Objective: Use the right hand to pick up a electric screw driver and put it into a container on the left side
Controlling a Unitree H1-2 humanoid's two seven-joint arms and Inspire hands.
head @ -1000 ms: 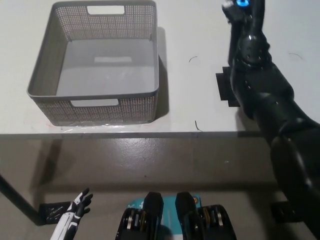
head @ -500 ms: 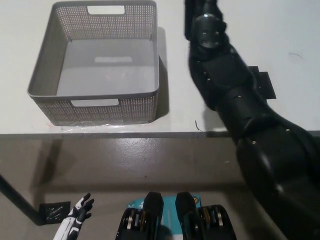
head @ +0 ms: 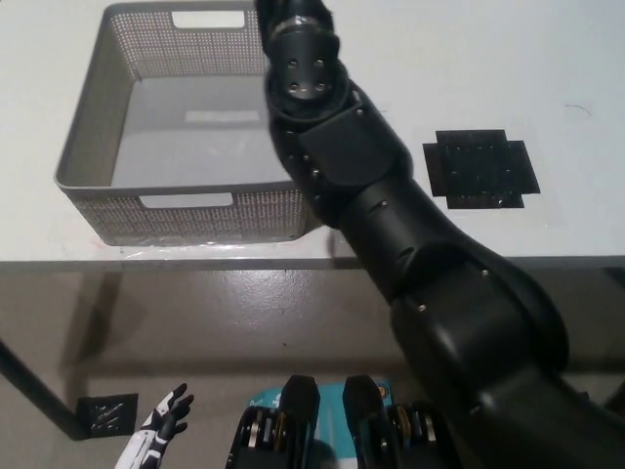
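Observation:
The grey mesh basket (head: 93, 147) stands on the white table at the left, and the floor of it that shows is bare. My black right arm (head: 371, 205) reaches up from the bottom right across the basket's right wall and front right corner. Its wrist runs off the top edge of the picture above the basket, so the right hand itself is out of frame. No electric screwdriver can be seen anywhere. My white left hand (head: 161, 437) rests low at the lower left, below the table, with its fingers spread and nothing in it.
A black square pad (head: 480, 168) lies on the white table (head: 566, 68) to the right of the arm. The table's front edge (head: 195, 262) crosses the picture, with the grey floor below it. A small dark plate (head: 105, 414) sits on the floor near the left hand.
My right arm has swung left from the table's right side to over the basket's right wall, uncovering the black pad. The hand has left the picture at the top. The left hand has barely moved.

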